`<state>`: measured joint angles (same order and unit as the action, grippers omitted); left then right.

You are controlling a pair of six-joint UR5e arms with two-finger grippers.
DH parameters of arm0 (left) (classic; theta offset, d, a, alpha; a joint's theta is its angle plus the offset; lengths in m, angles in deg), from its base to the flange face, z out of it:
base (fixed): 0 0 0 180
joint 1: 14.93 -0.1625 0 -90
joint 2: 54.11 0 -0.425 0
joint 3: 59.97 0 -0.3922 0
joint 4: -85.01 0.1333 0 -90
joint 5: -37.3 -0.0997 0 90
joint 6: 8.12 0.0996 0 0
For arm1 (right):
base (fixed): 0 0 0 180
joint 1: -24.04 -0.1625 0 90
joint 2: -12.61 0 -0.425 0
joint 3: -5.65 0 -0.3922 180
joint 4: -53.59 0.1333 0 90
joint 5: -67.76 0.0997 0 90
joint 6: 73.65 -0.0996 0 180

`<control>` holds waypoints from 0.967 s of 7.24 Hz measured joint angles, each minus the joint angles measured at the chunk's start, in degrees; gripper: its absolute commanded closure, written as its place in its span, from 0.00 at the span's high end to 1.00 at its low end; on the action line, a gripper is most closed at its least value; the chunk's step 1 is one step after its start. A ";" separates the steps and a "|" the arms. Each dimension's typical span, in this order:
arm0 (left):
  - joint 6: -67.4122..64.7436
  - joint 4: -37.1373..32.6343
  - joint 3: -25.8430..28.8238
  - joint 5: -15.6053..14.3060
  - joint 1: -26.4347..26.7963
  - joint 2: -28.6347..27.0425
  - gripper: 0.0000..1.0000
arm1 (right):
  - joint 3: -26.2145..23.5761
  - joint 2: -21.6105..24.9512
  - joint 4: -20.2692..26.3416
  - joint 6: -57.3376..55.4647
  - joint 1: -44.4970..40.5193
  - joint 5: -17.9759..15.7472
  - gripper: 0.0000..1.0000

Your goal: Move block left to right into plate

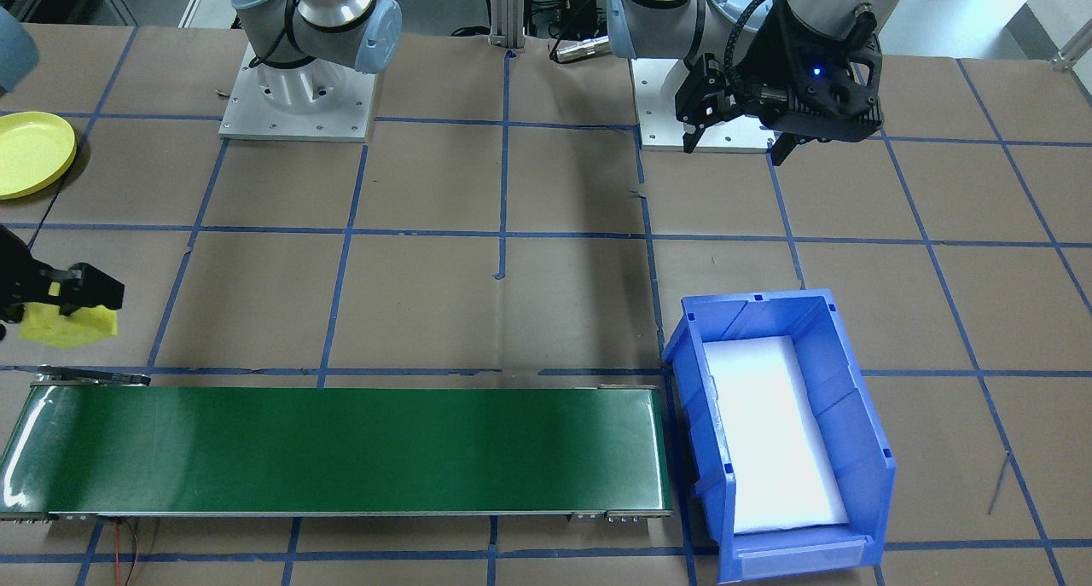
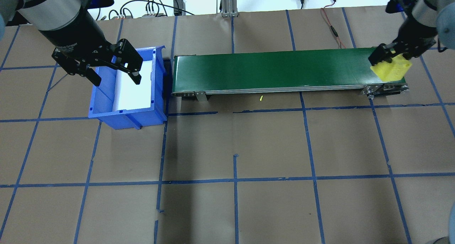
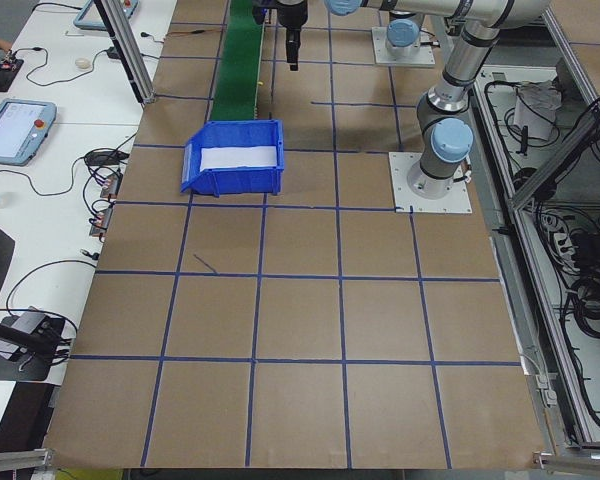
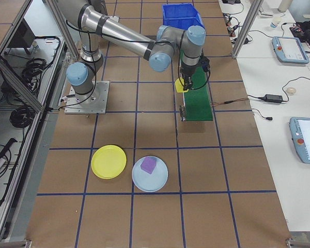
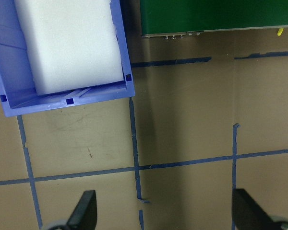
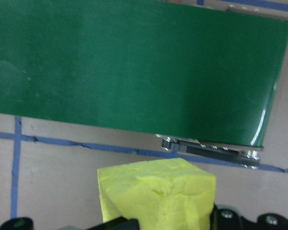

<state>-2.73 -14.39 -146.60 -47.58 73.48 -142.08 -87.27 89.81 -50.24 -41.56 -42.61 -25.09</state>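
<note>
Fingers (image 1: 95, 289) of the right gripper (image 1: 72, 300): pinching the yellow block (image 2: 391, 69), held aloft by the conveyor belt's (image 2: 270, 70) right end. Yellow plate (image 1: 32, 153): on the counter (image 2: 270, 148), well apart. Left gripper (image 2: 112, 70): fingers spread, pointing down above the table beside the blue bin (image 2: 124, 112).

The big table (image 3: 310, 300) is covered in brown paper, with blue tape lines (image 3: 340, 285) making squares on it. Beside it stands a long white bench (image 4: 279, 155) with tablets (image 4: 305, 139), a paper cup (image 4: 275, 22) and black cables (image 4: 294, 82) on top. Silver metal posts (image 3: 125, 50) stand at the table's edge. The light is bright and even.
</note>
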 measured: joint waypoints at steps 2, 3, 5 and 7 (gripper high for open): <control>-0.01 0.02 0.03 0.04 0.00 0.00 1.00 | -3.62 1.54 3.39 9.26 10.99 -3.17 0.23; -0.02 0.04 -0.03 0.05 0.00 0.00 1.00 | -6.21 1.95 3.83 15.80 18.18 -4.79 0.24; -0.03 0.06 -0.06 0.06 0.00 0.00 1.00 | -10.82 2.21 3.54 28.54 34.31 -7.60 0.24; -0.03 0.05 -0.06 0.04 0.00 0.00 1.00 | -13.30 2.25 3.27 37.57 46.28 -9.82 0.28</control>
<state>-2.76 -14.34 -146.66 -47.54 73.48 -142.08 -100.57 92.06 -46.97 -3.99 3.67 -34.91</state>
